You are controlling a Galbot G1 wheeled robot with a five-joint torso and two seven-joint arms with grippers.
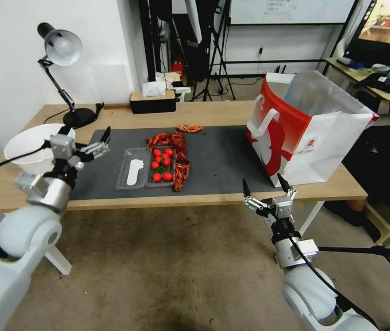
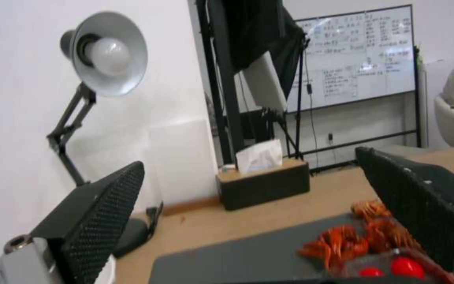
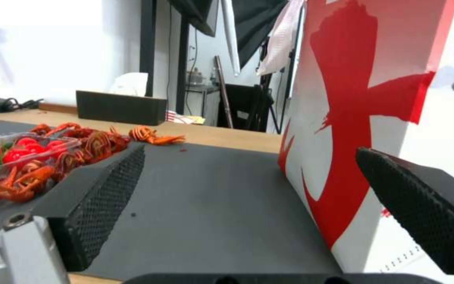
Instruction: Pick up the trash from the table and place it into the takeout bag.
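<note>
At frame centre on the dark-grey mat (image 1: pixel 213 156) of the table (image 1: pixel 121 120): clear tray (image 1: pixel 146 168) of red tomatoes, crayfish shells (image 1: pixel 180 158) alongside. Right of centre: takeout bag (image 1: pixel 309 131), upright, open. Left gripper (image 1: pixel 94 146) at left, jaws apart, empty. Right gripper (image 1: pixel 266 188) at lower right, jaws apart, empty.

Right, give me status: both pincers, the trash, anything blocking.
Left pincer open, over dark-grey mat's left end. Right pincer open, at table front edge by red-and-white paper takeout bag. Red crayfish shells and clear plastic tomato tray untouched on mat. Nothing blocking.
</note>
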